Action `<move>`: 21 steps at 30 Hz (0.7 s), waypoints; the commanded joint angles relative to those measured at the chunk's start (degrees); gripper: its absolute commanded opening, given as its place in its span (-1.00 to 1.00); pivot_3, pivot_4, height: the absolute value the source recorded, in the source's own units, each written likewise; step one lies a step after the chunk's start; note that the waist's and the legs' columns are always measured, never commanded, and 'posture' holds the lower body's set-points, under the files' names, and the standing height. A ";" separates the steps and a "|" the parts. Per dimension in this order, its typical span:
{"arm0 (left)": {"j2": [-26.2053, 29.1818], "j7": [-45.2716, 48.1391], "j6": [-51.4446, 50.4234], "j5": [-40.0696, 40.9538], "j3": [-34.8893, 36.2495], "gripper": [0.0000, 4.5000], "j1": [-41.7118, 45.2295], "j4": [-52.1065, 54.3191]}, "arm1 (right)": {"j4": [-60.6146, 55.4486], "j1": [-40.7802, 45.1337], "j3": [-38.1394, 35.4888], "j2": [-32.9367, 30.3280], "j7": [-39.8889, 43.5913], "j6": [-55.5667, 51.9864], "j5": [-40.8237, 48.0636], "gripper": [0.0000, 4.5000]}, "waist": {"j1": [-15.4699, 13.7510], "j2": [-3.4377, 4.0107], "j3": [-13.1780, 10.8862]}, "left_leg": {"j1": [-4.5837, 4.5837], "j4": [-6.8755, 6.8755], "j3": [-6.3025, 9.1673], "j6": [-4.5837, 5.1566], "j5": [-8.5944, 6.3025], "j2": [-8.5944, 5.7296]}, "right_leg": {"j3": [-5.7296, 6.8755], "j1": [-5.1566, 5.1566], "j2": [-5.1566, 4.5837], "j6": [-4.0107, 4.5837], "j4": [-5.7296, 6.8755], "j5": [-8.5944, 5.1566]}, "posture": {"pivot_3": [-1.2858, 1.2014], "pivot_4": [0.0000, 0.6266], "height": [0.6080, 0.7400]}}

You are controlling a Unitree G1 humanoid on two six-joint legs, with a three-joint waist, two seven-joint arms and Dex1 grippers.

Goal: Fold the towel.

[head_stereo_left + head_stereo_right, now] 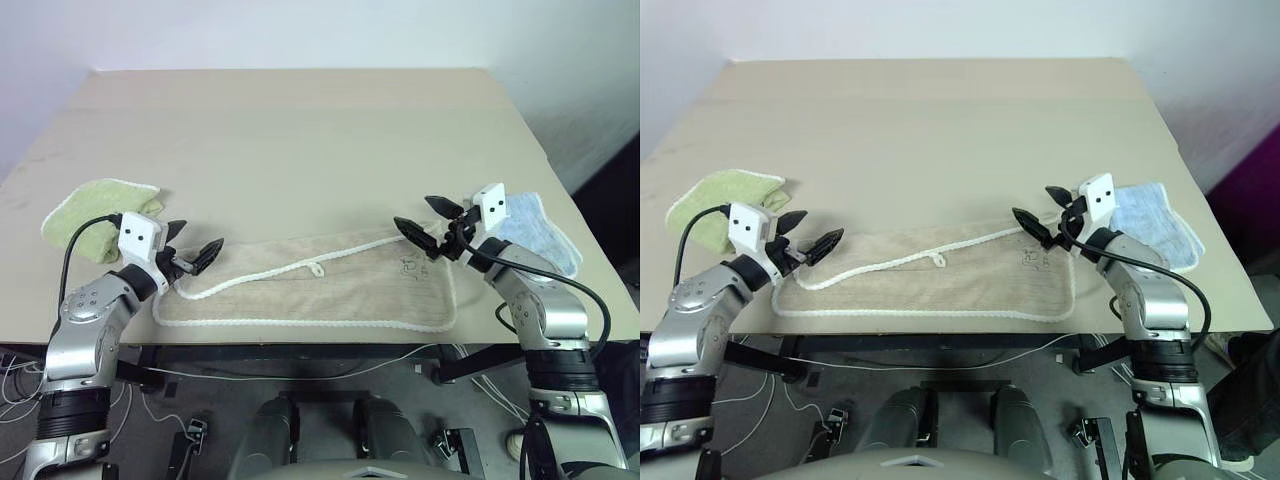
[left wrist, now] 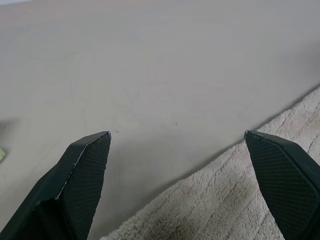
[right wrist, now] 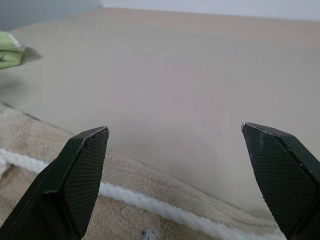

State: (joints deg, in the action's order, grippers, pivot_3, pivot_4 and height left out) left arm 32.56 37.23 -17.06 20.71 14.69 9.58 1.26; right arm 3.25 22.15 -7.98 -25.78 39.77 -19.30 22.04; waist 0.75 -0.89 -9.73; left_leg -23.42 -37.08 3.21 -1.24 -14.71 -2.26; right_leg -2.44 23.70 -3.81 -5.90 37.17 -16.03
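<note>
Left gripper: the left gripper (image 1: 197, 252) hovered over the towel's left end, its two black fingers (image 2: 82, 172) spread wide and holding nothing.
Right gripper: the right gripper (image 1: 428, 225) hung above the towel's right end, fingers (image 3: 75, 177) likewise parted wide and empty; whether a fingertip brushed the pile could not be told.
Towel: the beige towel (image 1: 330, 285) lay lengthwise along the near edge of the table (image 1: 300, 130), folded once along its length, its white corded edging (image 1: 300, 268) trailing across the upper layer, a small dark mark (image 1: 412, 266) near its right end.
Bystanders: a folded green towel (image 1: 95, 215) sat just left of the left gripper; a folded blue towel (image 1: 540, 230) lay beside the right.
</note>
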 commanded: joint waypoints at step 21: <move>-0.15 -1.92 -0.57 0.26 0.14 1.00 -1.34 5.02 | 1.65 2.07 -0.09 -1.38 0.58 3.82 -1.85 0.99 | -0.06 0.00 0.00 | 0.00 0.00 0.00 0.00 0.00 0.00 | 0.01 -0.01 0.00 0.00 0.00 0.00 | 0.03 -0.52 1.00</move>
State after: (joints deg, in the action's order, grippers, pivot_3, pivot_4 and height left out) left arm 32.49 35.79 -18.02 20.68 14.64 8.01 3.65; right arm 6.82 24.24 -7.20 -26.14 39.90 -16.93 20.30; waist 0.68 -0.89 -9.73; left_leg -23.42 -37.08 3.21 -1.24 -14.71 -2.26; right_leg -2.43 23.69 -3.81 -5.91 37.17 -16.03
